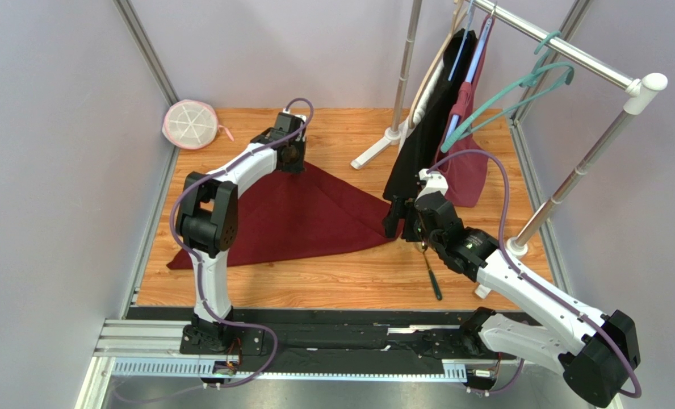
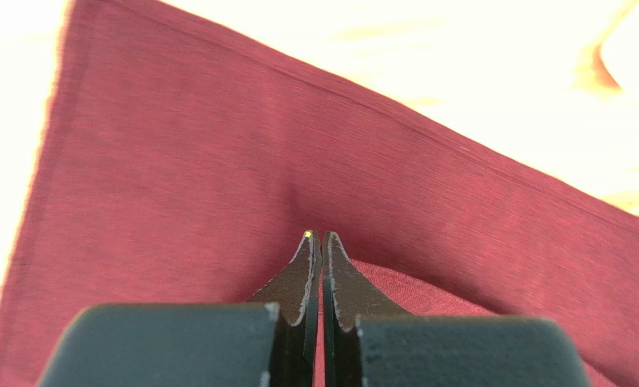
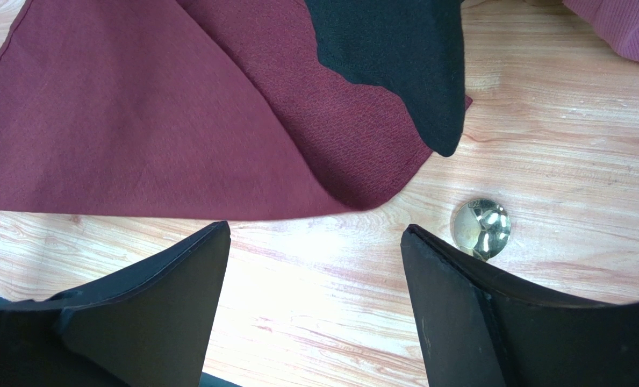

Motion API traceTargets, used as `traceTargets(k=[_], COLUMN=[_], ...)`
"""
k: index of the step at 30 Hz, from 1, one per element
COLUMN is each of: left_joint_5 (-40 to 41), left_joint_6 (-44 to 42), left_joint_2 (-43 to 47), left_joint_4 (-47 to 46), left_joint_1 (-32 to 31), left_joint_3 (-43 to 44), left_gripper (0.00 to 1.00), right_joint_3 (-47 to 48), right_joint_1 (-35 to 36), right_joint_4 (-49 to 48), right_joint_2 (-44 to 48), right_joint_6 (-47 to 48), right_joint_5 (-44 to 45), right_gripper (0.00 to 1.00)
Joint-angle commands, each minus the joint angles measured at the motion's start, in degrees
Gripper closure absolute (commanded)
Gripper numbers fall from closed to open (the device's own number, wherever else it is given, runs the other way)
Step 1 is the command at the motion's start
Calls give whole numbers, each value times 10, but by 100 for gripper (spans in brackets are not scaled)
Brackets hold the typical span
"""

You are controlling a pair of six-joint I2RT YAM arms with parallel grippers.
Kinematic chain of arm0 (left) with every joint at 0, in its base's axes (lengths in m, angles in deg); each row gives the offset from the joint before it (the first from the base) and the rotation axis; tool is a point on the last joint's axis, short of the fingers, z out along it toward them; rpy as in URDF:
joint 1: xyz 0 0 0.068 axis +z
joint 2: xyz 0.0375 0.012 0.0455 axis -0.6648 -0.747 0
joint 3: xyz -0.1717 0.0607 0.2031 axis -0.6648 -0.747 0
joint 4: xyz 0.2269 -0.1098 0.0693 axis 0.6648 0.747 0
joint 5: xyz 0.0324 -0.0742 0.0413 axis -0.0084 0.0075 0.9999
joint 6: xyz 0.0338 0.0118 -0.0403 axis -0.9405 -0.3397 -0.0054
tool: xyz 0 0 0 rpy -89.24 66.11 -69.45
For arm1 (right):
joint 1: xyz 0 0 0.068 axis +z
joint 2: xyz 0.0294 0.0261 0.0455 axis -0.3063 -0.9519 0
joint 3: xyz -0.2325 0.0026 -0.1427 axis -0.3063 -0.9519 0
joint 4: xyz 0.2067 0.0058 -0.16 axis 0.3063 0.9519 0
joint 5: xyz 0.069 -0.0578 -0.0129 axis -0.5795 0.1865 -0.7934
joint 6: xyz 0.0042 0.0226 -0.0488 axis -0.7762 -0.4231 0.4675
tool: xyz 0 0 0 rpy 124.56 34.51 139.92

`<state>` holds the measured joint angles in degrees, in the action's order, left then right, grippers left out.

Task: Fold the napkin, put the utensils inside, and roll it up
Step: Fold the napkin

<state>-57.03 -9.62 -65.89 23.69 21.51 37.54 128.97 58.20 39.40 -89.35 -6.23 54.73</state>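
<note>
The dark red napkin [image 1: 298, 213] lies on the wooden table, folded into a triangle with its apex at the back. My left gripper [image 1: 291, 158] is down at that apex. In the left wrist view its fingertips [image 2: 321, 235] are shut, with a thin strip of the napkin [image 2: 217, 161] pinched between them and the cloth bulging beside the right finger. My right gripper [image 1: 409, 226] hovers open over bare wood just off the napkin's right corner [image 3: 137, 121], fingers [image 3: 316, 228] wide apart and empty. One of the utensils [image 1: 433, 277] lies there, its golden head [image 3: 480, 228] beside my right finger.
A black garment [image 1: 426, 128] hangs from the clothes rack, its hem [image 3: 395, 56] over the napkin's right corner. A burgundy garment [image 1: 468, 170] and green hangers [image 1: 520, 89] hang to the right of it. The rack's white foot [image 1: 383, 141] stands on the table; a round white basket [image 1: 190, 124] sits back left.
</note>
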Motion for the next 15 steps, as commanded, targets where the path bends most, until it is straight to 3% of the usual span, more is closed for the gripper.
traceTargets(k=[1, 15], left_joint_5=[-11, -54], left_joint_6=[-18, -67], left_joint_2=[3, -103], left_joint_4=[2, 61], left_joint_1=[33, 93], left_joint_3=[41, 199], left_gripper=[100, 100], right_joint_3=[15, 28], right_joint_1=[2, 2], right_joint_4=[-2, -3], right_joint_2=[9, -14], right_joint_6=[0, 2], right_joint_5=[13, 15], right_gripper=[18, 18])
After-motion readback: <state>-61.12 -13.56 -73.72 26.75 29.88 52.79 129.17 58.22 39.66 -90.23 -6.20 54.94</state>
